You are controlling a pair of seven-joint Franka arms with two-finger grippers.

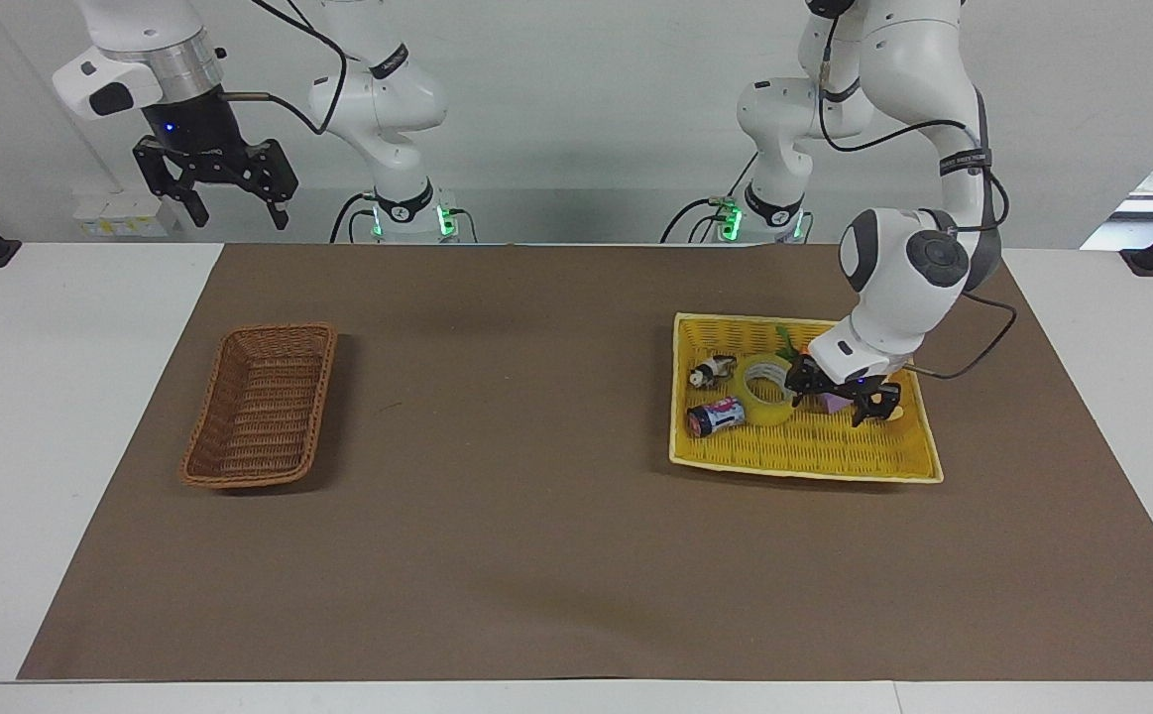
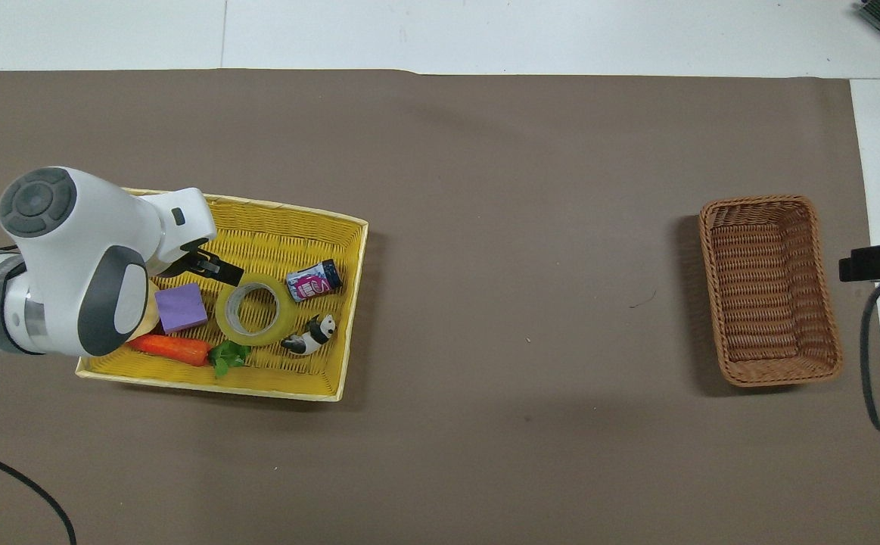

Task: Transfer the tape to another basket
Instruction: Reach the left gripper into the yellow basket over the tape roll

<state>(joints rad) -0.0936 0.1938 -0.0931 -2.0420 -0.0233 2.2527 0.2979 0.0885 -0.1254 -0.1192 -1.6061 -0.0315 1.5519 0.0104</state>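
overhead view is showing the tape lying flat in a yellow tray toward the left arm's end, touching a battery whose pink label is unreadable. left gripper, jaws wide and holding nothing, is hanging over a purple block beside the tape. right gripper is waiting raised, jaws wide, near the brown basket.

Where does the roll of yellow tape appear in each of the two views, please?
Facing view: the tape lies in the yellow tray, at that picture's right, beside the battery.
Overhead view: the tape lies in the same tray, at that picture's left.
Shared landmark: the black-and-pink battery, lying beside the tape and farther from the robots.
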